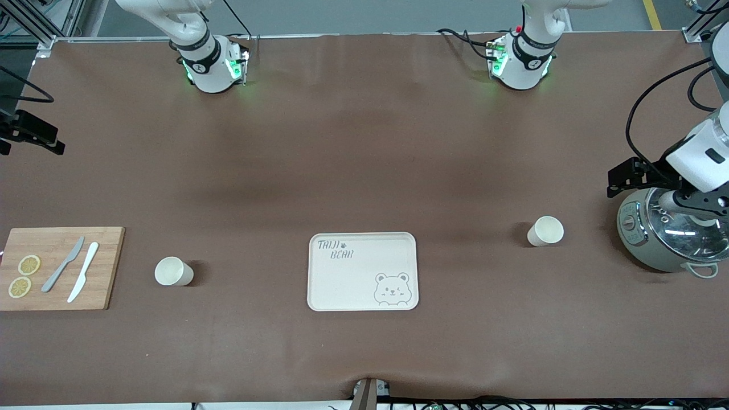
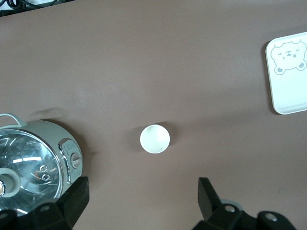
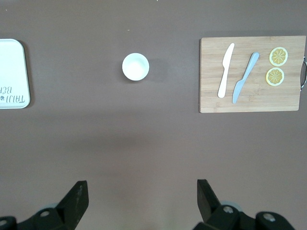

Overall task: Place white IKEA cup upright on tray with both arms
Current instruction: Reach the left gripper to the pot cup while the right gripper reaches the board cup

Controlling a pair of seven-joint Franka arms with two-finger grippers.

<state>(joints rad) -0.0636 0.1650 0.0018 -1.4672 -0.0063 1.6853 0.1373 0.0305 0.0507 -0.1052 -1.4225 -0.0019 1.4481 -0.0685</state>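
The tray (image 1: 363, 271) lies low in the frame's centre, bare, on the counter (image 1: 364, 159). One white cup (image 1: 173, 271) stands beside it toward the right arm's end, the other cup (image 1: 545, 231) toward the left arm's end; both look upright, well apart from the tray. Each cup sits nearest its own arm. The right hand (image 3: 139, 201), at the frame's left edge, and the left hand (image 2: 141, 201), above the cooker (image 1: 672, 236), hang raised, fingers spread, holding nothing.

Brown-covered table (image 1: 353, 159), grey floor (image 1: 364, 14)

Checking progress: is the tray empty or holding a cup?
Empty: the tray shows only its printed bear and lettering; both white cups stand on the table.
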